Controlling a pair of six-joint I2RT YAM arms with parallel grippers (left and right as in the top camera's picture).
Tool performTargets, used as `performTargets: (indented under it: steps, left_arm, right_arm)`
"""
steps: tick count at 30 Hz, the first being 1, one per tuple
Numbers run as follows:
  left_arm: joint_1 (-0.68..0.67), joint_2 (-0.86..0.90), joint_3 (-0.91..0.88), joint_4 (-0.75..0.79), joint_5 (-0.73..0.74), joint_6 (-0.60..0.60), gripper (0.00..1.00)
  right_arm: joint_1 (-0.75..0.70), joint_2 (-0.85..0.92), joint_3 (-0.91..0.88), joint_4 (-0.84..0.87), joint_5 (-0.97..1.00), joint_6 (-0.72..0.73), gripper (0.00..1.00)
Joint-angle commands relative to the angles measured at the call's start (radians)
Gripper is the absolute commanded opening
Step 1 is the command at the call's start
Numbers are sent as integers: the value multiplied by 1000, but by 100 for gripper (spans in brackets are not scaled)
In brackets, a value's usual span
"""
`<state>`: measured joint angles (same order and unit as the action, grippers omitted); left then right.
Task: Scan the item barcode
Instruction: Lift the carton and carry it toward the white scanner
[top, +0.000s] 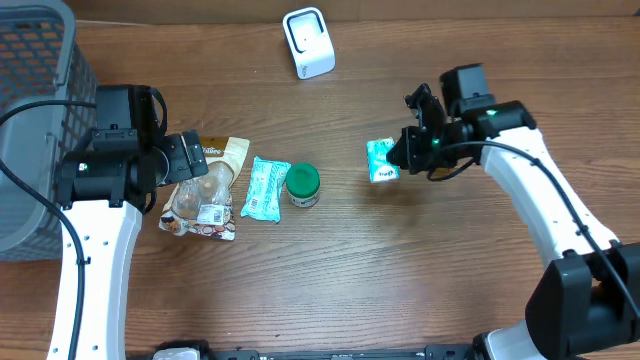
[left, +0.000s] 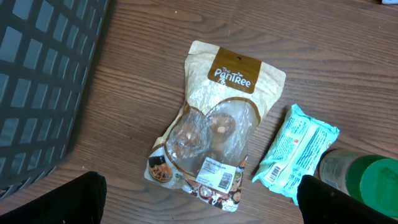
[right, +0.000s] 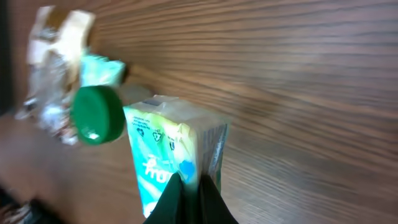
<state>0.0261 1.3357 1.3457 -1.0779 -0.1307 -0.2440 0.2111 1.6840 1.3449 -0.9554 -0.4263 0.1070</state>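
My right claw (right: 189, 198) is clenched tight on the lower edge of a small teal-and-white packet (right: 171, 149). The packet stands upright between my dark fingertips, its printed face toward my wrist camera. Just past it, on the brown wooden table (right: 298, 74), sits a squat jar with a green lid (right: 96, 116). Beyond the jar, blurred from here, lie a teal plastic-wrapped bar (top: 265, 188) and a tan paper pouch with a clear window (left: 211, 130). The three lie in a row, the bar just beside the jar. My left claw (top: 186, 158) hangs over that pouch with its jaws spread wide, gripping nothing. A white label faces up near the pouch's bottom edge. On the outer side of my left arm stands a grey plastic mesh basket (top: 35, 110). At the far edge of the table, well apart from the packet I hold, is a white barcode scanner (top: 308, 42).
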Motion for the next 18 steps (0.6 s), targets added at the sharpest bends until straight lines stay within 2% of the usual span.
performTargets:
  steps: [1, 5, 9, 14, 18]
  left_arm:
    - [-2, 5, 14, 2, 1, -11, 100]
    - [-2, 5, 14, 2, 1, -11, 100]
    - [-2, 5, 14, 2, 1, -11, 100]
    - [-2, 5, 14, 2, 0, -11, 99]
    - [-2, 5, 14, 2, 1, -11, 100]
  right_arm:
    - [59, -23, 89, -6, 188, 134, 4]
    - [105, -23, 238, -80, 296, 160, 4]
    - [124, -23, 404, -137, 322, 159, 3]
    - [127, -22, 552, -145, 345, 182, 4]
    - [153, -22, 659, -118, 436, 176, 4]
